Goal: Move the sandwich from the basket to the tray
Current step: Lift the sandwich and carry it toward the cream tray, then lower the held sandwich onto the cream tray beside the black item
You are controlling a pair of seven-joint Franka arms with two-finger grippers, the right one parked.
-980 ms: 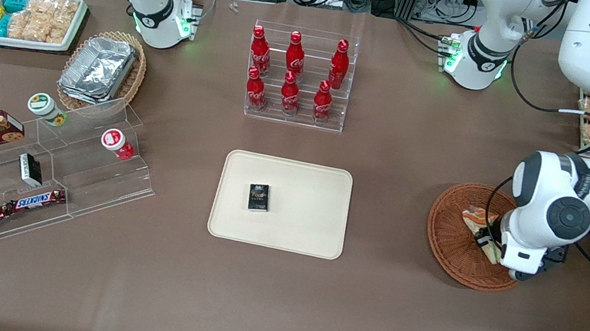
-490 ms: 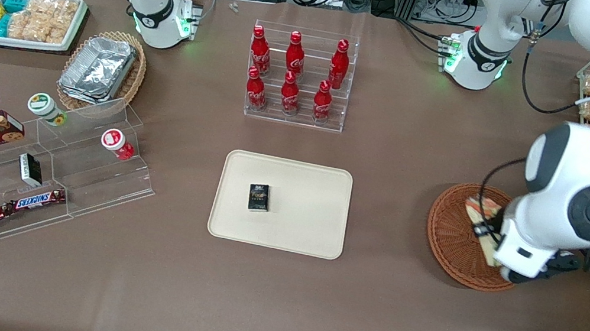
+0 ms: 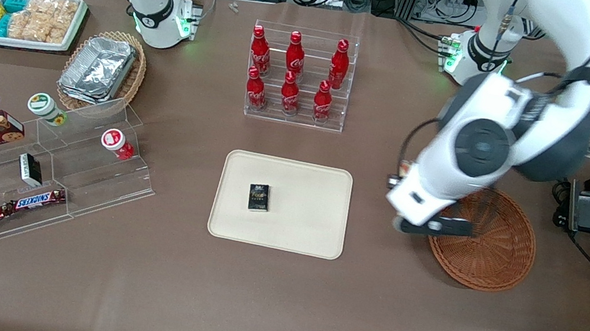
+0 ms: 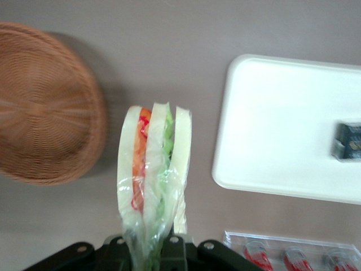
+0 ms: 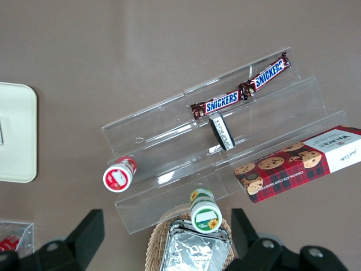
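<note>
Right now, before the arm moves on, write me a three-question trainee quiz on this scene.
1. True or false: the sandwich lies in the basket.
2. What already sits on the tray? A) a bottle B) a small black box C) nothing
3. Fill in: the pincer hangs above the bare table between the basket and the ____.

Key: 1 false, the pincer holds it clear of the basket; 2 B; 3 tray.

— What's that working arm like, up over the basket?
— Glossy white shells, a dark grey joint cap, thin black cable along it. Its gripper is black; green lights glow at the base.
</note>
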